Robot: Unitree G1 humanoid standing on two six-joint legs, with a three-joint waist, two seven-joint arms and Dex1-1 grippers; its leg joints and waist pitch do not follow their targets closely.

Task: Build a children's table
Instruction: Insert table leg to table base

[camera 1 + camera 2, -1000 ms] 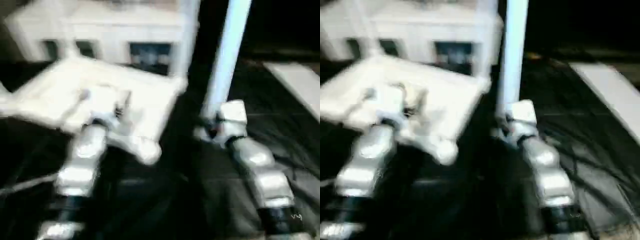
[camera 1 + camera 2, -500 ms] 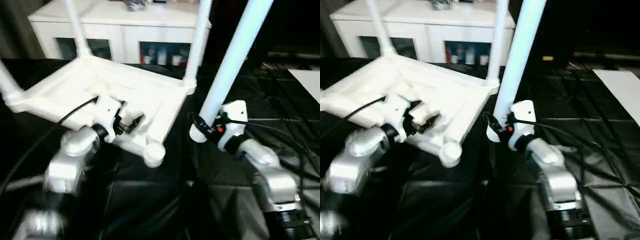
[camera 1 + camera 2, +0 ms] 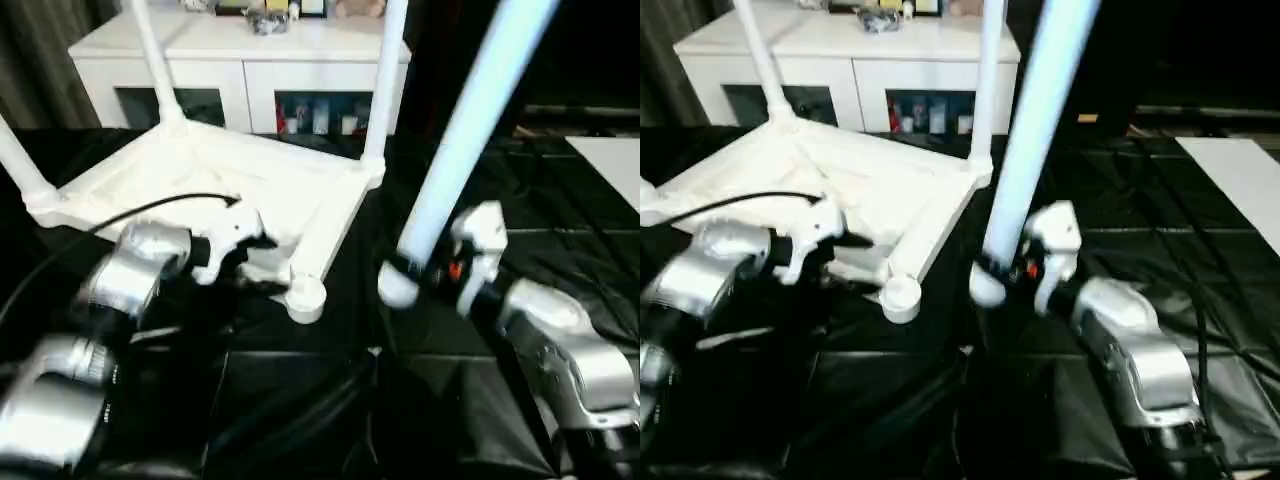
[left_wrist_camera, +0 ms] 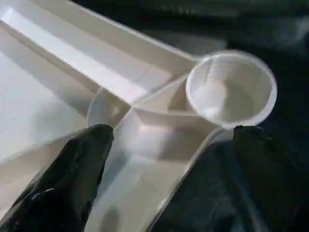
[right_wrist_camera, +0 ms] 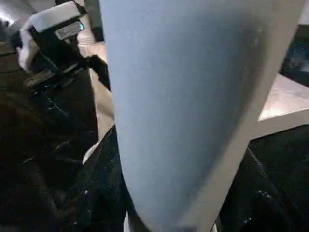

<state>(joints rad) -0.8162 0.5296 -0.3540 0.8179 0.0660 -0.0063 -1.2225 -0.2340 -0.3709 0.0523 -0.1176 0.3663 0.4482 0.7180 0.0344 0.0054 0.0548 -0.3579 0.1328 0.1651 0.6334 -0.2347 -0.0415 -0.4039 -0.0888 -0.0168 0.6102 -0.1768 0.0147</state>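
Observation:
The white children's table top (image 3: 200, 165) lies upside down on black cloth, ribbed underside up. Three legs stand in its corner sockets: one at the far left (image 3: 152, 60), one at the far right (image 3: 386, 80), one at the left edge (image 3: 15, 160). The near corner socket (image 3: 305, 298) is empty. My left gripper (image 4: 169, 133) is open, its black fingers (image 4: 72, 174) spread to either side of the rim beside that socket (image 4: 231, 89). My right gripper (image 3: 420, 272) is shut on the fourth leg (image 3: 470, 130), which leans up and to the right with its lower end (image 3: 396, 290) just right of the empty socket.
A white cabinet (image 3: 250, 50) with small items on top stands behind the table top. A flat white board (image 3: 612, 165) lies at the far right. Wrinkled black cloth (image 3: 300, 400) covers the work surface, and a black cable (image 3: 130, 212) runs along my left arm.
The view has shifted. My left arm has drawn back from the ribbed underside to the near rim by the empty socket. The right gripper keeps hold of the leg, which leans more.

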